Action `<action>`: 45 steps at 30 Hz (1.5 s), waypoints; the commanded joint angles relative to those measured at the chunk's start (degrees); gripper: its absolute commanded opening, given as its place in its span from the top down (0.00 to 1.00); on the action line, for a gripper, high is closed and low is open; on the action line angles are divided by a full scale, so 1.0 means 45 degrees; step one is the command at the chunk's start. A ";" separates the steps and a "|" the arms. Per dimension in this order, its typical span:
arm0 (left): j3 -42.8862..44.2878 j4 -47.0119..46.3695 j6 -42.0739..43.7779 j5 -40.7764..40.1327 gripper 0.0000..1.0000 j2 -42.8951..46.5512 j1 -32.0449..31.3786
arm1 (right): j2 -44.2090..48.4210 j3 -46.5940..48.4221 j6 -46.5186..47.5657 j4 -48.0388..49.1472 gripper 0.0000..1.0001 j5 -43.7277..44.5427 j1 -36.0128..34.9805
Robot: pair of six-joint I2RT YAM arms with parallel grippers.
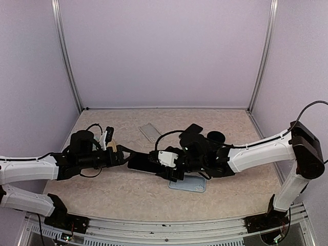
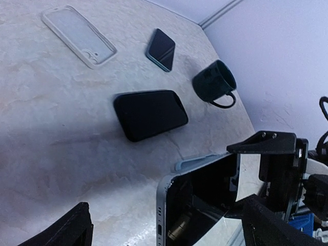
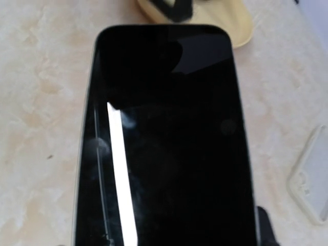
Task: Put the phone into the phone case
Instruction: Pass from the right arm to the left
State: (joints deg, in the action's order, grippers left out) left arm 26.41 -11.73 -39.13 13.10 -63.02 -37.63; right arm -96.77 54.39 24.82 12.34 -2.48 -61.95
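My right gripper (image 1: 155,164) is shut on the phone (image 1: 139,162), a black-screened handset with a pale blue-silver rim. It holds the phone by its long sides, well above the table. In the right wrist view the phone (image 3: 164,138) fills the frame, and one finger (image 3: 264,228) shows at its right edge. A grey-blue phone case (image 1: 188,183) lies flat under the right wrist; its edge (image 2: 205,160) shows behind the phone (image 2: 200,200). My left gripper (image 1: 122,154) is open, its fingers (image 2: 66,230) wide on either side of the phone's near end without touching it.
A clear case (image 1: 150,131) lies at the back. Beyond the right arm are a dark mug (image 2: 215,84), a small teal-edged phone (image 2: 161,48) and a flat black slab (image 2: 149,114). A pale yellow object (image 3: 225,23) lies by the left gripper.
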 commanded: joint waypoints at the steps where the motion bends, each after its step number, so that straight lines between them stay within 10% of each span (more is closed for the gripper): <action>1: 0.0427 -0.1876 -0.0045 0.2556 0.01 -0.0724 0.0080 | 0.0876 -0.0354 0.0208 0.1691 0.47 0.0276 0.0095; 11: 0.0926 -0.3888 -0.0873 0.5068 0.10 -0.2555 -0.0006 | 0.1087 -0.0713 0.0304 0.2069 0.47 0.0138 0.0096; 40: 0.1103 -0.4445 -0.0804 0.6128 1.00 -0.3431 -0.0193 | 0.1303 -0.1136 0.0622 0.1950 0.45 0.0336 0.0349; 45: 0.1103 -0.4473 -0.0769 0.5994 1.00 -0.3492 -0.0194 | 0.1285 -0.1031 0.0432 0.1754 0.34 0.0450 0.0349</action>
State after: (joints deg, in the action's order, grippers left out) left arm 30.46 -30.09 -43.57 39.22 -78.39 -38.06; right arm -92.77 49.65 28.18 19.00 -2.72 -61.39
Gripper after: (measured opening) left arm 0.066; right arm 0.726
